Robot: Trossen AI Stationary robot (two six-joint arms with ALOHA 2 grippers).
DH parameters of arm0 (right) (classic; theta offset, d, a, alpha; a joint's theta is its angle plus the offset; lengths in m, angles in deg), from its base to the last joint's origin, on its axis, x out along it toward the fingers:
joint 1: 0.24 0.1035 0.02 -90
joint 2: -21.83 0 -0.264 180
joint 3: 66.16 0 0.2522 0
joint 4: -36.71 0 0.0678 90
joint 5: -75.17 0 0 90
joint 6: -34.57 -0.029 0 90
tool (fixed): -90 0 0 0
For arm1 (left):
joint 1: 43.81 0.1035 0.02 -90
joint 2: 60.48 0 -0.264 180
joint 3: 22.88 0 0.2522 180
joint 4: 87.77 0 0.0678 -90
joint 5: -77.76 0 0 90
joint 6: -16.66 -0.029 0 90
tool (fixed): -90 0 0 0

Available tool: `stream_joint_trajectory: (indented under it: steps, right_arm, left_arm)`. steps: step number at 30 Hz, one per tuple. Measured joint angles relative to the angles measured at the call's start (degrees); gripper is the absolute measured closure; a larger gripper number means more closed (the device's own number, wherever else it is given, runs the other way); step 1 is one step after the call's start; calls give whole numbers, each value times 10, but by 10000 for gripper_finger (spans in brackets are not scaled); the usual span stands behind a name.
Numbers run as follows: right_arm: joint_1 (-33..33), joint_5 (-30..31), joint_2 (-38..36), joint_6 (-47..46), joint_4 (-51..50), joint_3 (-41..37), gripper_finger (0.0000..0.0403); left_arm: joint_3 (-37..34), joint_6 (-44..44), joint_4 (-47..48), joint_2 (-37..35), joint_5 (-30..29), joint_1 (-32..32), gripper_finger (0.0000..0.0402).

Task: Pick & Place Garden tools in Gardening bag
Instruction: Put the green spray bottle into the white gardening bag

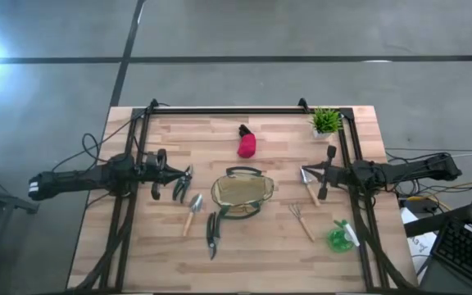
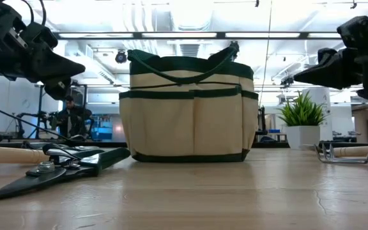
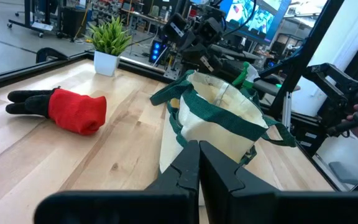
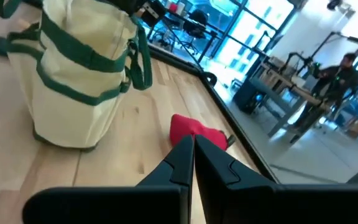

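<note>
While both tools hover pinched empty, left tool (image 1: 188,175) should take the wood-handled silver trowel (image 1: 192,214) (stiff, light) by its handle, at six o'clock.

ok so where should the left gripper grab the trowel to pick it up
Grip the trowel by its wooden handle, coming straight down from above. It lies flat on the table beside the gardening bag, and the narrow, straight handle fits between the fingers better than the wide silver blade. The left gripper, fingers shut, is nearest and would likely need to open first.
</note>
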Motion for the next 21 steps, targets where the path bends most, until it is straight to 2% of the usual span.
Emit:
stream_joint_trajectory:
  steps: [2, 6, 13, 18, 21]
  right_arm:
    - [0, -5, 1, -19, 23, 0, 394]
    - [0, -32, 2, -126, 102, 0, 394]
    - [0, -100, 8, -169, 312, 0, 394]
    - [-1, -89, 8, -181, 387, 3, 394]
    - [-11, -14, 17, -174, 314, 33, 394]
  left_arm:
    - [0, 0, 0, 0, 0, 0, 392]
    - [0, 0, 0, 0, 0, 0, 392]
    - [0, 0, 0, 0, 0, 0, 392]
    - [0, 0, 0, 0, 0, 0, 392]
    - [0, 0, 0, 0, 0, 0, 392]
